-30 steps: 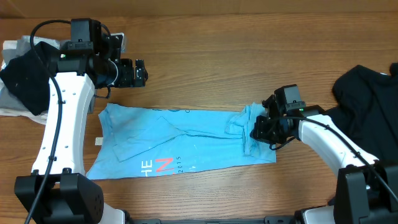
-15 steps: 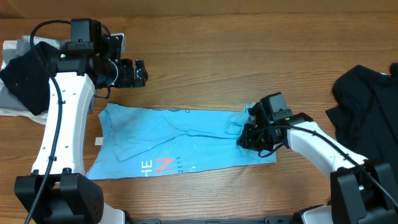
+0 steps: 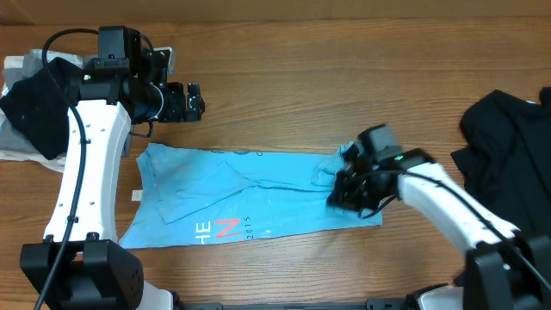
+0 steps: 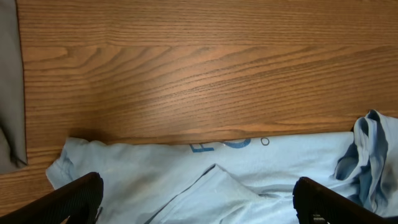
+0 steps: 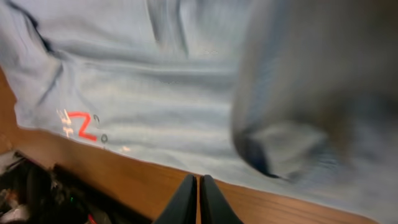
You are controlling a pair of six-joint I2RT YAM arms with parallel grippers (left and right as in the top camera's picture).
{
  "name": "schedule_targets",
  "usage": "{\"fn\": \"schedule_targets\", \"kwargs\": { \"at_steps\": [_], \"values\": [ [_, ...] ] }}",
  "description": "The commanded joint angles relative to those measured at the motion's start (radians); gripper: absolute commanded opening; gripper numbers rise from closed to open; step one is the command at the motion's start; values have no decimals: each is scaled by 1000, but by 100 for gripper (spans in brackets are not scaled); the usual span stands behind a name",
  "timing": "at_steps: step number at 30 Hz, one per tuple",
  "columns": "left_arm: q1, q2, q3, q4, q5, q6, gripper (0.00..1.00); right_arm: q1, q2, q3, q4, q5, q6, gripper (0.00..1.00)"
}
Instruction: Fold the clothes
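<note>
Overhead: light blue T-shirt lies in a long band across the near middle of the wooden tabletop. It is mostly flat, with diagonal creases through the centre. Its right end is rumpled into a raised bunch. Coral-red and white lettering shows near the front edge, left of centre. A small white tag sits just beside the shirt's left edge.

Black garment is heaped at the far right edge, apart from the T-shirt. At the far left edge, a dark cloth lies over something pale.

Left gripper hangs above bare wood, just beyond the shirt's upper left corner. Its jaws are released and spread wide, touching nothing. Left wrist view: left gripper fingers sit at the two lower corners with the T-shirt between and below them. Faint blue print lies along the shirt's far edge, with tabletop beyond. A grey cloth shows at the left margin.

Right gripper is down at the bunched right end of the shirt. Right wrist view: right gripper jaws are clenched, tips almost meeting. T-shirt fills the frame, the red letter at left. A blurred fold rises at right. Cannot tell whether fabric is pinched between the tips.
</note>
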Motion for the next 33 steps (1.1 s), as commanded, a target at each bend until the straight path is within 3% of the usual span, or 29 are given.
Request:
{"fn": "schedule_targets", "kwargs": {
  "at_steps": [1, 2, 3, 8, 14, 25, 33],
  "values": [
    [-2, 9, -6, 1, -3, 19, 100, -72, -60, 87, -65, 208, -27, 34],
    [-2, 9, -6, 2, -3, 19, 100, -90, -59, 90, -80, 241, -27, 65],
    [-2, 9, -6, 4, -3, 19, 100, -109, -58, 89, -92, 263, -27, 72],
    [-2, 9, -6, 15, -2, 19, 100, -154, -38, 34, -73, 275, -28, 65],
    [-2, 9, -6, 23, -2, 19, 100, -153, -8, -83, 62, 106, -28, 34],
    [-2, 9, -6, 23, -2, 19, 100, -152, -4, -101, 91, 8, -28, 33],
    [-2, 9, -6, 22, -2, 19, 100, -152, 16, -112, 102, 34, -47, 39]
  ]
}}
